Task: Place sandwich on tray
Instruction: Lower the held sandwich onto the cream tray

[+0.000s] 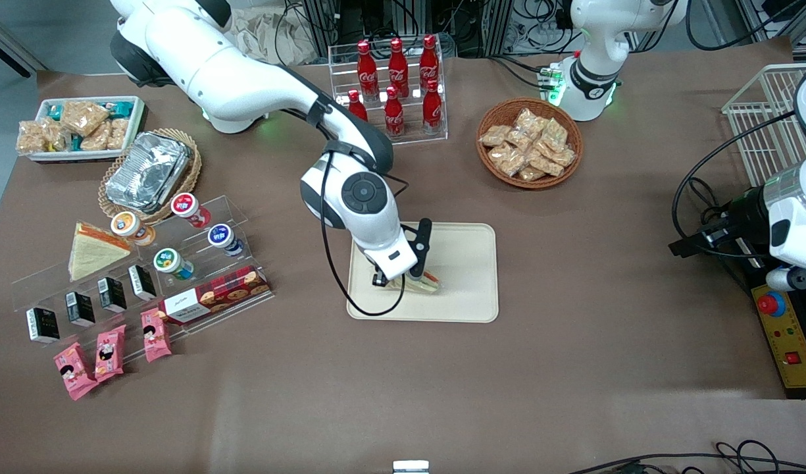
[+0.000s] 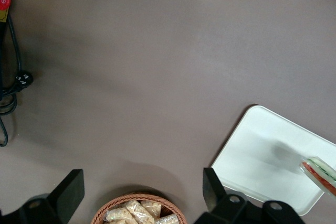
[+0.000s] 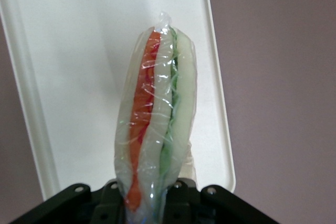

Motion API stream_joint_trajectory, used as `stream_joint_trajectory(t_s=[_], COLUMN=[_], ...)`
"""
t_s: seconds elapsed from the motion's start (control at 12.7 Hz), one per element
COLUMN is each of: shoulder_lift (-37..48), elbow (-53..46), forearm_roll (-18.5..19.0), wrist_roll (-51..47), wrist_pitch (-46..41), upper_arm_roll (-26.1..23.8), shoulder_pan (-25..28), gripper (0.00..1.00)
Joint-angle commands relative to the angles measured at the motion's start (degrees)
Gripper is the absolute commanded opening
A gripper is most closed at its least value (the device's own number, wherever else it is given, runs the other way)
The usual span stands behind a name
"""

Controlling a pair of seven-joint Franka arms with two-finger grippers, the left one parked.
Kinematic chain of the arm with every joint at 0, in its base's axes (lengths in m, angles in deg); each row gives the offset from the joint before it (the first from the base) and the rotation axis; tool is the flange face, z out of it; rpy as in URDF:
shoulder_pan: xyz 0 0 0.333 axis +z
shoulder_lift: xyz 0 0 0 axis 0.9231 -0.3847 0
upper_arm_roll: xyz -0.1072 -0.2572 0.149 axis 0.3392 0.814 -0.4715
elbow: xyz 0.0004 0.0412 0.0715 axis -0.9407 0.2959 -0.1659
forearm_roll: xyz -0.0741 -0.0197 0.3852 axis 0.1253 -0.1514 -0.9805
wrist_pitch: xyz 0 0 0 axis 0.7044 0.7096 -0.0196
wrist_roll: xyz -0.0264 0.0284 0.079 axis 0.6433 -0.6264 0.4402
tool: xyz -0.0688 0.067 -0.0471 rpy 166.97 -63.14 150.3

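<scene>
The sandwich (image 3: 156, 119), a wrapped white-bread wedge with orange and green filling stripes, is pinched between my right gripper's fingers (image 3: 144, 203). In the front view the gripper (image 1: 403, 280) hangs over the cream tray (image 1: 465, 263), holding the sandwich (image 1: 426, 282) at or just above the tray's surface, near the tray's edge closest to the front camera. The tray fills the wrist view under the sandwich (image 3: 79, 77). The sandwich tip also shows over the tray in the left wrist view (image 2: 320, 172).
A second triangular sandwich (image 1: 90, 250) lies on a clear display rack (image 1: 199, 276) with yoghurt cups and snack packs toward the working arm's end. A cola bottle rack (image 1: 393, 85) and a wicker basket of snacks (image 1: 529, 141) stand farther from the front camera than the tray.
</scene>
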Motion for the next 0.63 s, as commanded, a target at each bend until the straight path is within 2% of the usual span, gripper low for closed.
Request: stream_joint_trajectory(t_s=[0.0, 0.55], shoulder_lift=[-3.6, -6.9], elbow=[-1.8, -1.8], forearm_roll=[1.5, 1.6], wrist_roll=[0.2, 0.5], wrist_pitch=[3.3, 8.1], upper_arm_roll=[1.2, 2.0], shoulder_pan=[0.2, 0.2], gripper=[0.19, 0.19])
